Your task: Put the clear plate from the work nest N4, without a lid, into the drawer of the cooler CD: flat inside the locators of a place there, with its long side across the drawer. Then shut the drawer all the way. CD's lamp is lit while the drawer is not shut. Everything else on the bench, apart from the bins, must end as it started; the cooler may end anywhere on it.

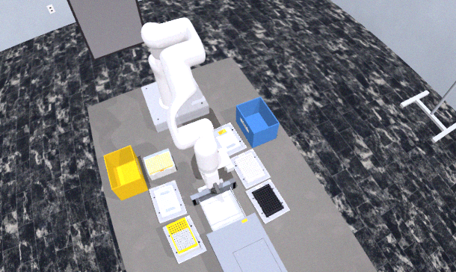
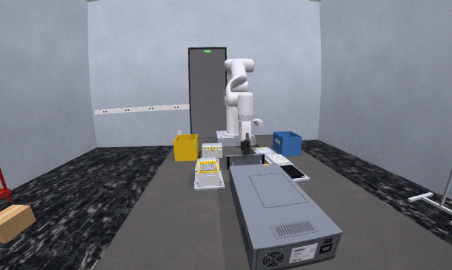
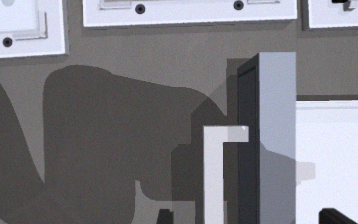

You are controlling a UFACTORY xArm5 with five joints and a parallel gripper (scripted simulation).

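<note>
The grey cooler CD (image 1: 248, 248) (image 2: 283, 208) lies at the near end of the bench with its drawer (image 1: 222, 209) (image 3: 335, 160) pulled out toward the arm. A yellow lamp (image 1: 244, 221) shows on its top edge. The drawer's floor is white with a faint rectangular outline; I cannot tell whether a clear plate lies in it. My gripper (image 1: 214, 190) (image 2: 246, 145) (image 3: 250, 217) is open and low. Its fingers straddle the drawer's dark front panel (image 1: 202, 196) (image 3: 267, 125) and the pale handle (image 3: 214, 170). Nothing is held.
A yellow bin (image 1: 125, 173) stands left and a blue bin (image 1: 257, 121) right. Nests ring the drawer: a white well plate (image 1: 250, 167), a black plate (image 1: 267, 199), a yellow-framed tip box (image 1: 182, 235), a pale box (image 1: 158, 164), and flat white nests (image 1: 167, 199) (image 1: 227, 139).
</note>
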